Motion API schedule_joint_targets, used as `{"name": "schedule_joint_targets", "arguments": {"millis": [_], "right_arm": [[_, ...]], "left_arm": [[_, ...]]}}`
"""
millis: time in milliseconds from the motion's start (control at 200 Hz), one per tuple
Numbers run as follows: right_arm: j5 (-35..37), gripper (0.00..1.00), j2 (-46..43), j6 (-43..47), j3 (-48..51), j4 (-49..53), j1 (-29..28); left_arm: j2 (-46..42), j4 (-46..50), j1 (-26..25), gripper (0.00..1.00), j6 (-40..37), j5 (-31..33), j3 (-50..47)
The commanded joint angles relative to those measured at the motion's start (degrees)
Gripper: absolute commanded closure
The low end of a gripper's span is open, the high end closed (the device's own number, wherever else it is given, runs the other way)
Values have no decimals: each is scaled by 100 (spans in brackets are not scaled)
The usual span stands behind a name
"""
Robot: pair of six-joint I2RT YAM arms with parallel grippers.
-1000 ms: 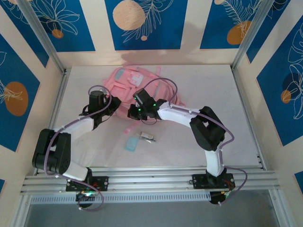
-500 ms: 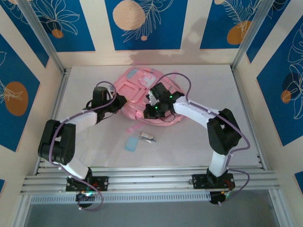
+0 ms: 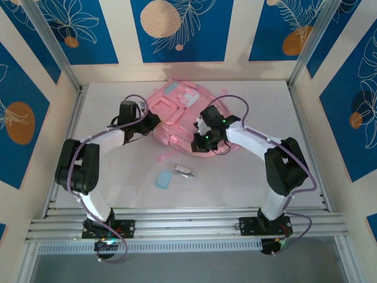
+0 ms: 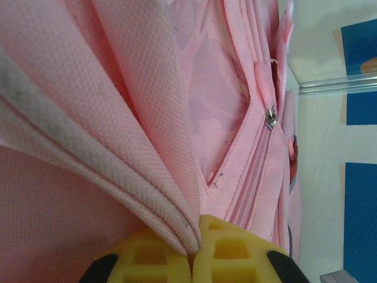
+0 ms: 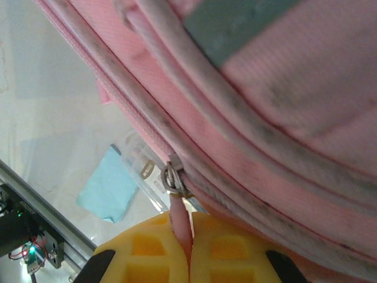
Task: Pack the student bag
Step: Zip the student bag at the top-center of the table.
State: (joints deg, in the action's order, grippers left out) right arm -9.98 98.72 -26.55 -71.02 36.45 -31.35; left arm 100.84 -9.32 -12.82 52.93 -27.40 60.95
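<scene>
Left wrist view: our left fingers (image 4: 203,252) are pressed together on a fold of the student bag (image 4: 118,106), pinching its pink woven edge, with grey-soiled piping, right between the yellow pads. Past the fold we see a smoother pink lining (image 4: 206,112), and beside it a zip seam with a small metal slider (image 4: 271,118) hanging from it.

In the right wrist view, our right fingers (image 5: 197,247) are likewise closed tight, pinching a narrow pink pull tab (image 5: 179,219). The tab hangs from a metal ring (image 5: 172,180) on the zip that runs along the bag's piped edge. Beyond the bag lies the white tabletop (image 5: 47,88), where a flat pale blue piece (image 5: 112,191) sits just beside a small clear item (image 5: 141,166) that is partly hidden by the bag; we cannot tell what that item is.

From the top external view, the bag lies toward the far middle of the tabletop with its front pockets facing up. We hold it from both sides: the left fingers at its left edge, the right fingers at its near right edge. A loose pink strap (image 3: 165,157) trails from the bag's near side onto the tabletop. The pale blue piece and the small item lie nearer to us, close together and apart from the bag, between our two arms. An aluminium rail (image 3: 188,221) at the near edge carries both arm bases.
</scene>
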Motion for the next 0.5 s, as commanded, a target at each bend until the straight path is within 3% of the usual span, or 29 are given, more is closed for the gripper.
{"name": "schedule_joint_targets", "arguments": {"millis": [0,260,385,495], "right_arm": [[588,100,-277,-74,421,2334,295],[74,100,-364,-272,376,2073,117],[-423,100,-309,-504,276,1392,12],[-619,100,-102,-729,-226,980,-102]], "left_arm": [[335,-221,778,100,-553,1116,953],[1107,273,869,100,-569,816,1871],[892,244,788,57,-222,242,1523],[252,-241,638,35,251,79,620]]}}
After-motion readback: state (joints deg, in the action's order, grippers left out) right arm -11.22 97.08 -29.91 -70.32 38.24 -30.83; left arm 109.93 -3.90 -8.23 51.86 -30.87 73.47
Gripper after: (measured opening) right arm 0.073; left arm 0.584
